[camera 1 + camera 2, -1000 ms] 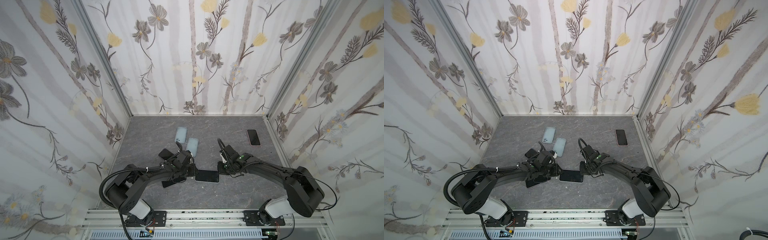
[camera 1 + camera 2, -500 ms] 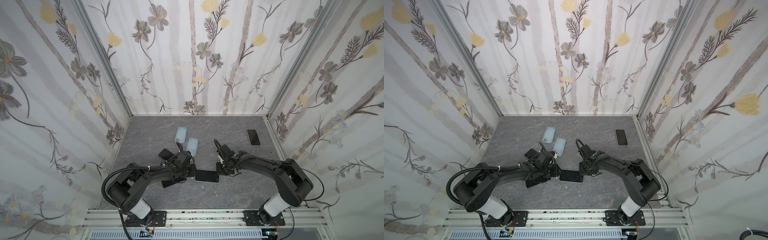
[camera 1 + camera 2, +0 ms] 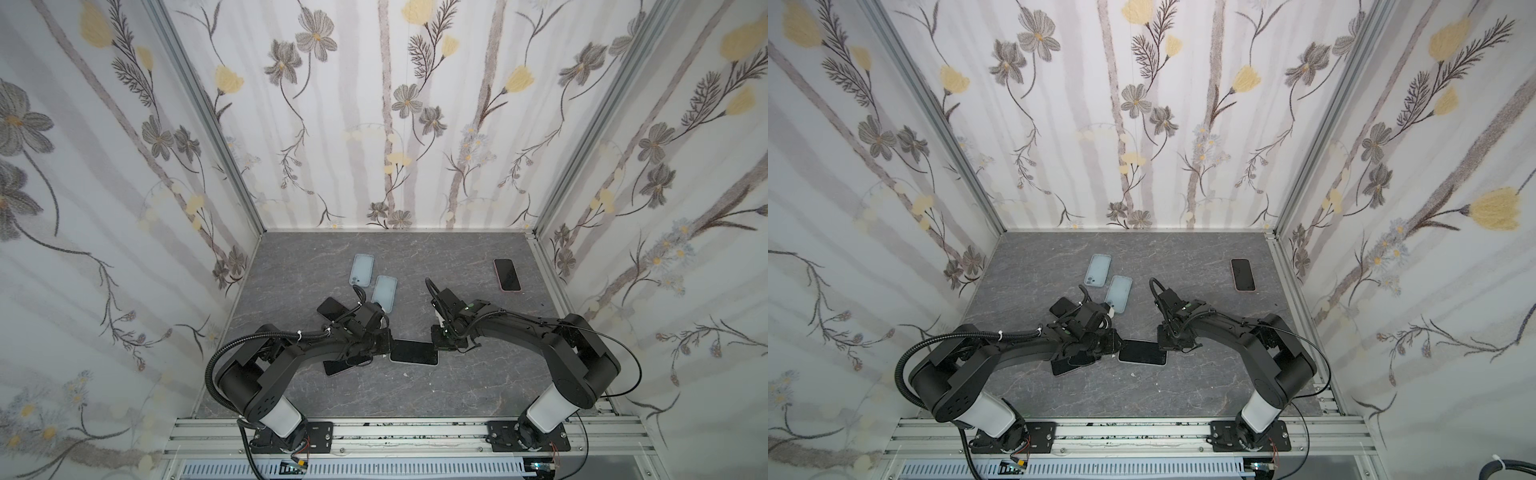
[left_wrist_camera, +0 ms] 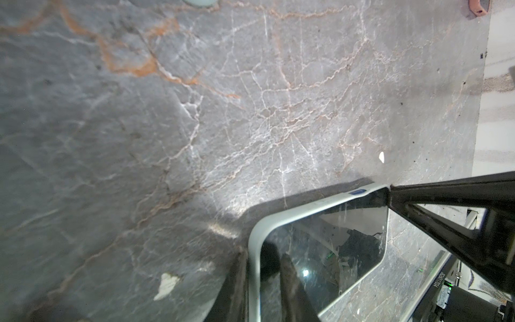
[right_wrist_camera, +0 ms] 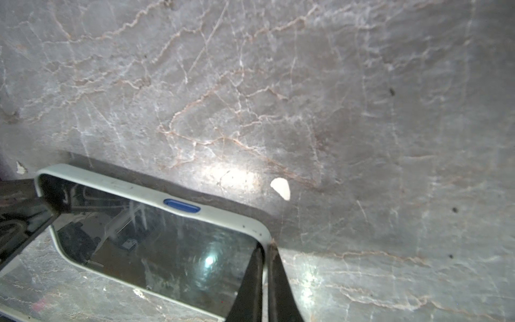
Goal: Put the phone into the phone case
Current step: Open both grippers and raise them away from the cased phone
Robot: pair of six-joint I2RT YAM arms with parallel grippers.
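A phone (image 3: 414, 352) (image 3: 1142, 352) with a dark screen lies flat mid-table, framed by a pale phone case (image 4: 254, 251) (image 5: 214, 216) that has a blue side button. My left gripper (image 3: 386, 345) (image 3: 1115, 347) (image 4: 260, 281) is part open around the case rim at the phone's left end, one finger on the screen side and one outside. My right gripper (image 3: 436, 343) (image 3: 1163, 340) (image 5: 264, 281) is shut on the rim at the opposite end, its fingers almost touching.
Two pale blue cases (image 3: 361, 270) (image 3: 384, 293) lie behind the left arm. A dark phone with a pink rim (image 3: 507, 274) lies at the back right. Two more dark phones (image 3: 332, 309) (image 3: 340, 368) lie partly under the left arm. Small white chips (image 5: 281, 188) dot the grey table.
Both grippers have closed a little further at the case ends. The right arm's elbow has lifted and drawn in slightly. The phone has stayed in place.
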